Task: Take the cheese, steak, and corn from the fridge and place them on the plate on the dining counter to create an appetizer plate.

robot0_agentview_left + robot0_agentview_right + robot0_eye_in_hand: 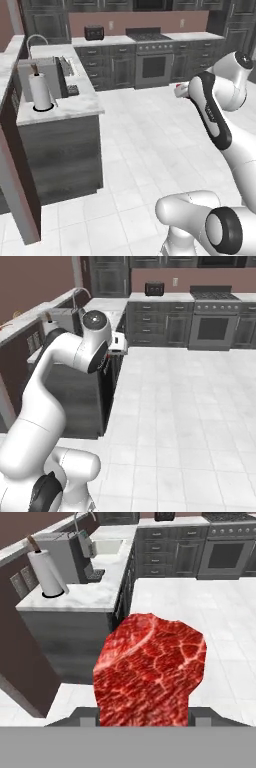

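Steak fills the foreground of the hand view, standing up between the wide-set fingers – gripped and carried, its long axis running away from them. Beyond it lie a marble-topped counter with a paper towel roll and open tiled floor to the right. From the left base view, a red sliver of steak shows past the wrist – wide floor ahead. From the right base view, the arm rises beside that counter's edge.

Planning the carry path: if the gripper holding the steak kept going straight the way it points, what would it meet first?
Probably the white tiled floor. The gripper, shut on the steak, points forward and down, past the paper-towel counter. Depth is unclear, since the steak hides the middle of the line.
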